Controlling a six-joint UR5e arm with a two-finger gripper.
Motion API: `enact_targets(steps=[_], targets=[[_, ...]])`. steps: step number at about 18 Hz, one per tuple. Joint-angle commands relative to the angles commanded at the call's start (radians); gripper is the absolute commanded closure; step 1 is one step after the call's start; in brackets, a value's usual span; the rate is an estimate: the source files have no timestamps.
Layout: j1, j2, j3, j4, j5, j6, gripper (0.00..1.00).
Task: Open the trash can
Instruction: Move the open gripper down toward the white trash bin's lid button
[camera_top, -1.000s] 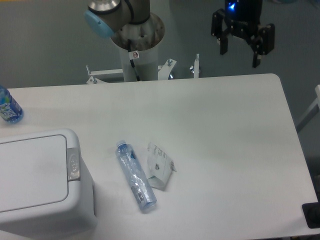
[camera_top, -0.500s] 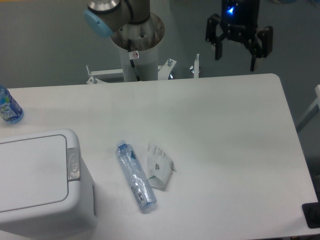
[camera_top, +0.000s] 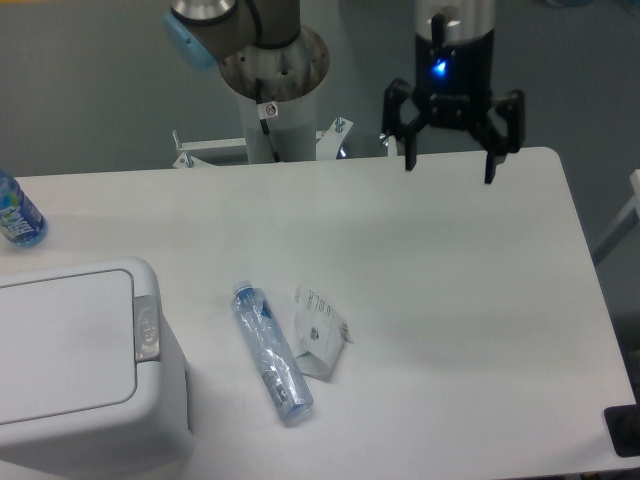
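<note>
Jaws spread wide and gripping nothing, the black two-finger gripper (camera_top: 447, 166) hangs over the white table's (camera_top: 450, 300) far edge. Far to its lower left sits the boxy white plastic trash can (camera_top: 85, 365) (lid shut). Between them lie a crushed clear bottle (camera_top: 271, 351) and a crumpled white packet (camera_top: 320, 330).

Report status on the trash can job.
Claw open, empty, over the table's far edge. Trash can lid shut, grey button untouched. Lying bottle and wrapper sit between.
</note>
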Motion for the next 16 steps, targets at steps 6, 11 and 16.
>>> enact_targets(steps=[6,11,16], targets=[[-0.015,-0.022,0.035,0.002,-0.170,-0.255,0.00],[-0.106,-0.073,0.051,0.023,-0.178,-0.286,0.00],[-0.172,-0.121,0.091,0.095,-0.181,-0.423,0.00]])
